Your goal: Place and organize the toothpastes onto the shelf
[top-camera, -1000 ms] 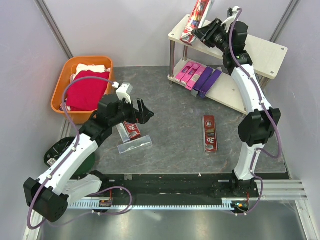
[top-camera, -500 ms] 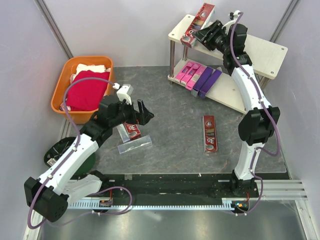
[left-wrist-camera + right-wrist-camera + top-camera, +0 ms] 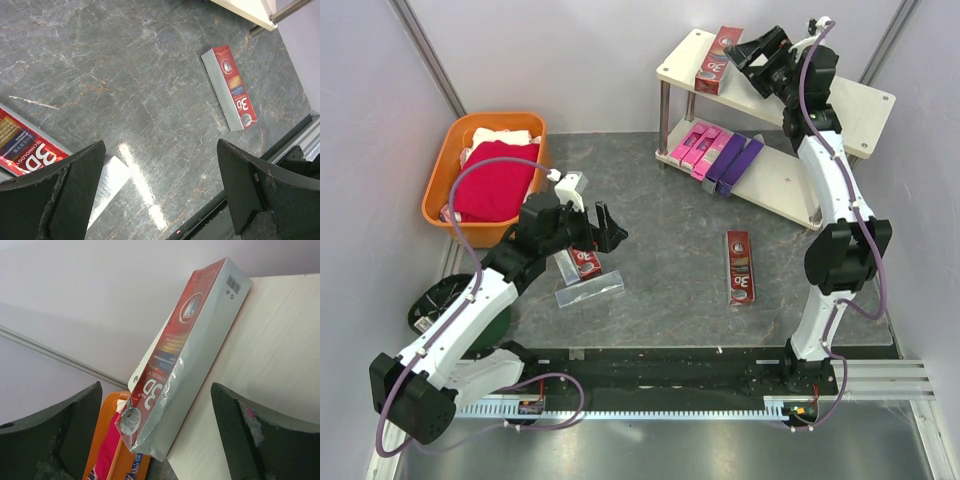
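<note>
A dark red toothpaste carton (image 3: pixel 713 72) (image 3: pixel 185 355) lies on the shelf's top board (image 3: pixel 860 100) (image 3: pixel 270 365), near its left end. My right gripper (image 3: pixel 752 55) (image 3: pixel 155 435) stands open just right of it, not touching. Pink cartons (image 3: pixel 695 148) and purple cartons (image 3: pixel 738 160) lie side by side on the lower board. On the table lie a red carton (image 3: pixel 741 267) (image 3: pixel 232 87), a second red one (image 3: pixel 584 262) (image 3: pixel 25 145) and a silver-grey one (image 3: pixel 590 292) (image 3: pixel 112 180). My left gripper (image 3: pixel 605 228) (image 3: pixel 160 190) hovers open beside those last two, with nothing between its fingers.
An orange basket (image 3: pixel 438 185) (image 3: pixel 107 440) with red and white cloths (image 3: pixel 495 180) stands at the back left. The shelf's metal legs (image 3: pixel 663 125) (image 3: pixel 290 10) stand on the grey marbled table. Pale walls close in the back and sides.
My right gripper has opened and let go of the red carton, which dropped from tilted to lying on the top board; the gripper drew back to the right. The left arm barely moved.
</note>
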Robot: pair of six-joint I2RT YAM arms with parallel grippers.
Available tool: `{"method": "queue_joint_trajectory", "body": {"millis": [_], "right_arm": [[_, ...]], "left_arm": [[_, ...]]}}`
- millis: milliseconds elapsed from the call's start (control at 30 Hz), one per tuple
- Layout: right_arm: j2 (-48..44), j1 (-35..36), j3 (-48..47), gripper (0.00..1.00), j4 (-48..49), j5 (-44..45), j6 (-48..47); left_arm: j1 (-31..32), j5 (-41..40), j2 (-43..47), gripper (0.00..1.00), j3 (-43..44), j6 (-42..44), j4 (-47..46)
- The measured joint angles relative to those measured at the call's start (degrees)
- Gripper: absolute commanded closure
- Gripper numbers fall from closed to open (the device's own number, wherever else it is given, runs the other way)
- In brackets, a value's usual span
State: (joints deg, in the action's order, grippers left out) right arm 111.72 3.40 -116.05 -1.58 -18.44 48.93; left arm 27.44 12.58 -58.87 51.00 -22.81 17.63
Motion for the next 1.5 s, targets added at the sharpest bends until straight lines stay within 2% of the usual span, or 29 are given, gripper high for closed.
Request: {"method": "queue_joint_trajectory", "body": {"millis": [133, 267, 600, 800, 1000, 1167, 1367, 1500], "right_arm": [[-2.6, 0.0, 3.0, 0.02, -0.1, 0.4, -1.0], [-8.7, 0.0, 10.1, 0.02, -0.2, 0.8, -2.3], [-33.9, 0.0, 34.9, 0.02, -0.8, 1.7, -6.3], [-44.7, 3.1, 44.0, 0.02, -3.5, 3.4, -10.1], [-47.1, 12.3, 50.9, 0.02, -8.3, 8.5, -14.9], [-48.5, 18.9, 61.3, 0.02, -11.5, 14.5, -16.9], [-48.7, 19.7, 71.6, 0.02, -14.1, 21.5, -17.5], [-47.4, 19.6, 74.3, 0.02, -14.6, 26.0, -17.7]], "left_arm": [[0.0, -0.2, 0.0, 0.00, 0.0, 0.0, 0.1], [0.0, -0.8, 0.0, 0.00, -0.1, 0.0, 0.3], [0.0, -0.7, -4.6, 0.00, -0.1, 0.0, 0.5], [0.0, 0.3, -7.2, 0.00, -0.1, -0.1, 0.0], [0.0, 1.6, -10.0, 0.00, -0.1, -0.5, -1.2], [0.0, 2.9, -11.8, 0.00, -0.1, -0.9, -2.3], [0.0, 4.1, -13.1, 0.00, -0.1, -1.3, -3.3], [0.0, 4.5, -13.6, 0.00, -0.1, -1.4, -3.8]]}}
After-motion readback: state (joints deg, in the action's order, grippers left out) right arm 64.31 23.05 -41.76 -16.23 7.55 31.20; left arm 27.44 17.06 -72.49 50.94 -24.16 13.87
